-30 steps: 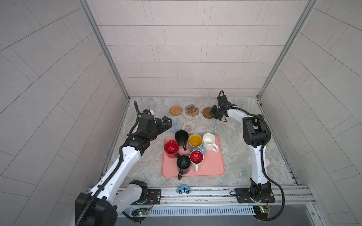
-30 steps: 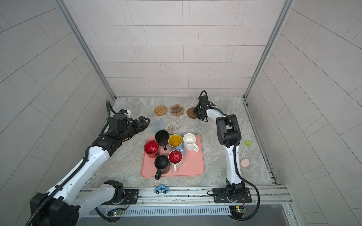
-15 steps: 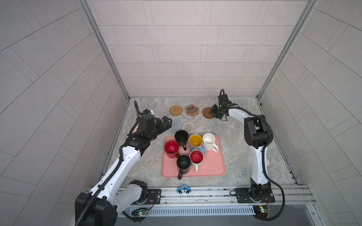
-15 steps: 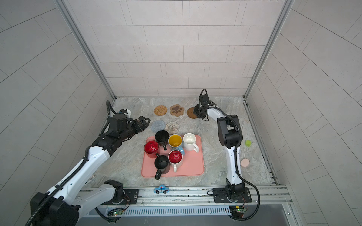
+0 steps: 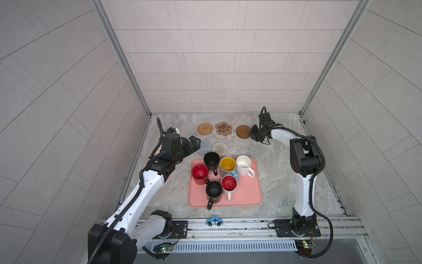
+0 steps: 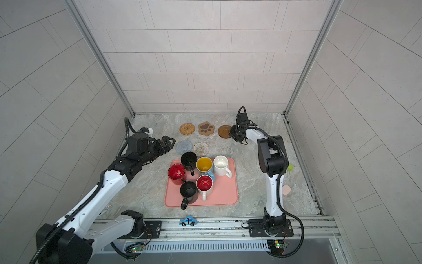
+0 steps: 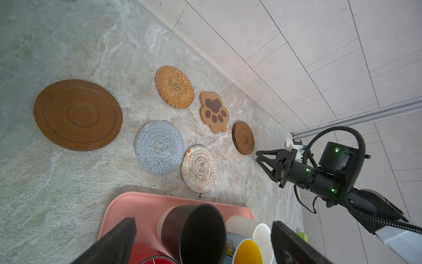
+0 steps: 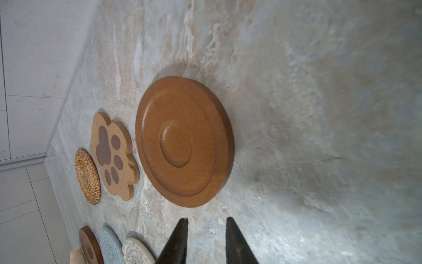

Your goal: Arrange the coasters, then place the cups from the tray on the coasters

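At the back of the table (image 8: 319, 114) my right fingers (image 8: 175, 242), narrowly parted and empty, have just eased off the dark brown coaster (image 8: 182, 144) beside the paw coaster (image 8: 112, 155), so that row looks set; left fingers (image 7: 114, 244) gape empty, cups (image 5: 228, 164) still on the tray (image 5: 246, 194).

Cups (image 5: 228, 165) crowd the tray's (image 5: 247, 194) far half; its near right corner lies open.
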